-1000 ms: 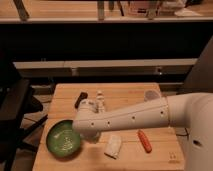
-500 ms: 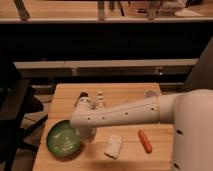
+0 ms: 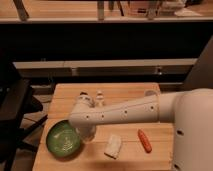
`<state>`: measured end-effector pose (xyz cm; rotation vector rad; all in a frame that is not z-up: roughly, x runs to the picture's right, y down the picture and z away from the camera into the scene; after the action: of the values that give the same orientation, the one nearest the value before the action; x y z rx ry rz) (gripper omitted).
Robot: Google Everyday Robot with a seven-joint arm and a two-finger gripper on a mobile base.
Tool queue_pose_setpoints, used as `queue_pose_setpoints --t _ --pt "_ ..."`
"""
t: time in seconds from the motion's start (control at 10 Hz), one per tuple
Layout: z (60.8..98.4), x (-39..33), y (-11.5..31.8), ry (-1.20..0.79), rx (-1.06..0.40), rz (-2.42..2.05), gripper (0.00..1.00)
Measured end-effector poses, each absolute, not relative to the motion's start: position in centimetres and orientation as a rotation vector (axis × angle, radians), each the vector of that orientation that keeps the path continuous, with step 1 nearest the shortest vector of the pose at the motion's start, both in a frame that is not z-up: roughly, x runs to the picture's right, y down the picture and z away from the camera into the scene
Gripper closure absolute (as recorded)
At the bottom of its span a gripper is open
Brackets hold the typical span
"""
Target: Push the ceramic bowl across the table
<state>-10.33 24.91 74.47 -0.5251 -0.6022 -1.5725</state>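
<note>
The green ceramic bowl with pale speckles inside sits at the front left of the light wooden table. My white arm reaches in from the right across the table and bends down at the wrist. My gripper hangs right next to the bowl's right rim, low over the tabletop. I cannot tell whether it touches the rim.
A white packet lies just right of the gripper. An orange stick-shaped item lies further right. A small shaker stands behind the arm, and a small white cup stands at the back right. A dark chair is left of the table.
My arm has shifted slightly left and its wrist has come closer to the bowl's right rim. The bowl has barely moved.
</note>
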Motion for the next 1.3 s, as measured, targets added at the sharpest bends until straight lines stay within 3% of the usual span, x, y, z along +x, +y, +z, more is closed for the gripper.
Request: queue_pose_setpoints --t 1.3 --pt "75.3 -11.6 24.1 -0.636 -0.54 -1.648 1.0"
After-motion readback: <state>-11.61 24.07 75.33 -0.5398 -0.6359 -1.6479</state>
